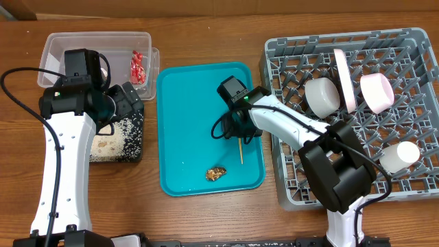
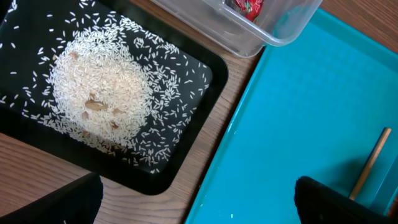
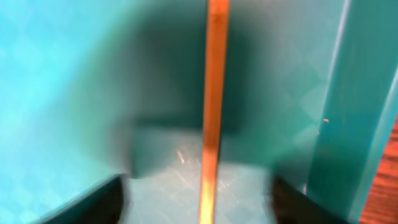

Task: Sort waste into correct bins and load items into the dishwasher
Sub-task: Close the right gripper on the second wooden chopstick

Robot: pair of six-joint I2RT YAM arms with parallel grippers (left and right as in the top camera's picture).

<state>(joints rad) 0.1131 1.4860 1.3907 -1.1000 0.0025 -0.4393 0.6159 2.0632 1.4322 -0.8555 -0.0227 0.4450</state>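
Observation:
The black tray [image 1: 134,140] holds white rice [image 2: 99,93] with small brown bits. The clear tub [image 1: 58,48] behind it holds the red wrapper [image 1: 137,66], which also shows in the left wrist view [image 2: 245,6]. My left gripper [image 2: 199,202] is open and empty above the gap between the black tray and the teal tray [image 1: 182,103]. A wooden chopstick [image 1: 241,152] lies on the teal tray. My right gripper [image 3: 199,199] is open low over it, a finger on each side of the chopstick [image 3: 214,93]. A brown food scrap [image 1: 217,173] lies near the tray's front. The tissue is out of view.
The grey dish rack [image 1: 288,185] at the right holds an upright white plate [image 1: 345,79], a white bowl [image 1: 322,96], a pink bowl [image 1: 376,92] and a white cup [image 1: 400,156]. The right arm reaches from the rack's front across its left wall.

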